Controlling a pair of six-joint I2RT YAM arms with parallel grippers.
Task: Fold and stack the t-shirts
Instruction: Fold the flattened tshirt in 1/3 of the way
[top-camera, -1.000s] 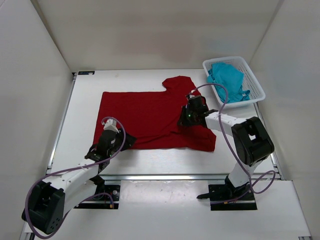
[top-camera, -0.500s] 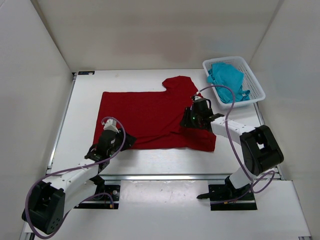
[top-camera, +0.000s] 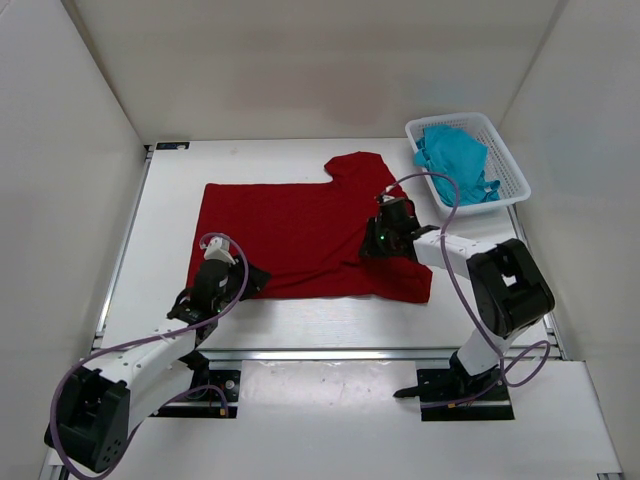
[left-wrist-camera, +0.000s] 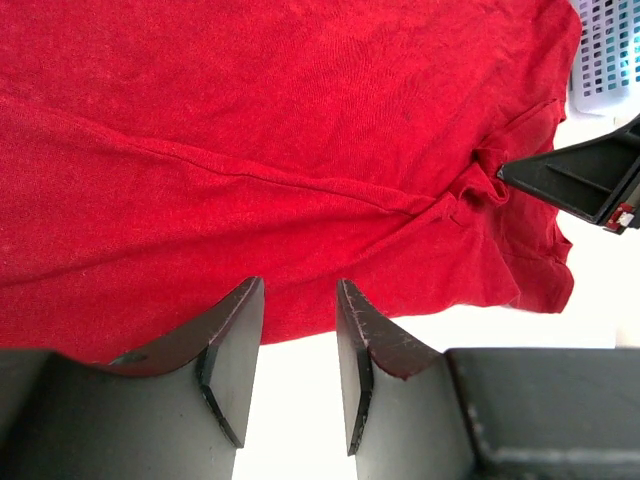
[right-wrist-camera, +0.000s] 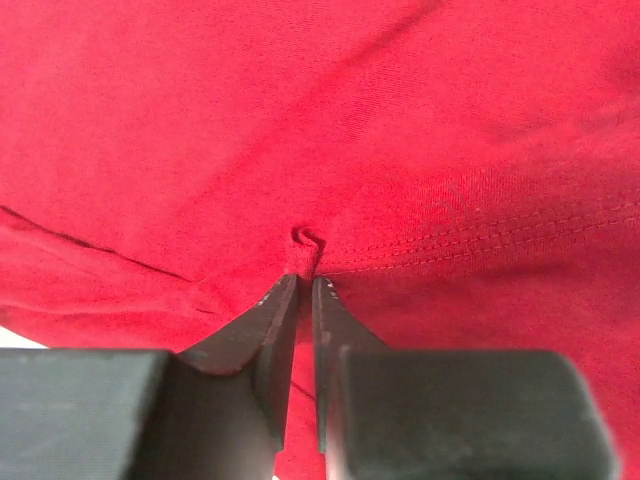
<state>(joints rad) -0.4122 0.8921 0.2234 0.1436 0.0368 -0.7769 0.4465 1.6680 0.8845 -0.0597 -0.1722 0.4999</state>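
The dark red t-shirt (top-camera: 290, 230) lies spread on the white table, one sleeve pointing to the back. My right gripper (top-camera: 372, 240) is shut on a pinched fold of the red shirt (right-wrist-camera: 308, 245) near its stitched hem on the right side. My left gripper (top-camera: 252, 281) is open at the shirt's near edge; its fingers (left-wrist-camera: 235, 340) stand apart over bare table and the cloth's edge (left-wrist-camera: 300, 300), holding nothing. The teal-blue t-shirt (top-camera: 455, 160) lies crumpled in the basket. The lavender shirt is out of view.
The white mesh basket (top-camera: 505, 150) stands at the back right corner of the table (top-camera: 160, 230). White walls enclose the table on three sides. The right gripper's dark body shows in the left wrist view (left-wrist-camera: 590, 180).
The right gripper shifted slightly right, then back left and away, still pinching the red cloth. The left gripper stayed about where it was.
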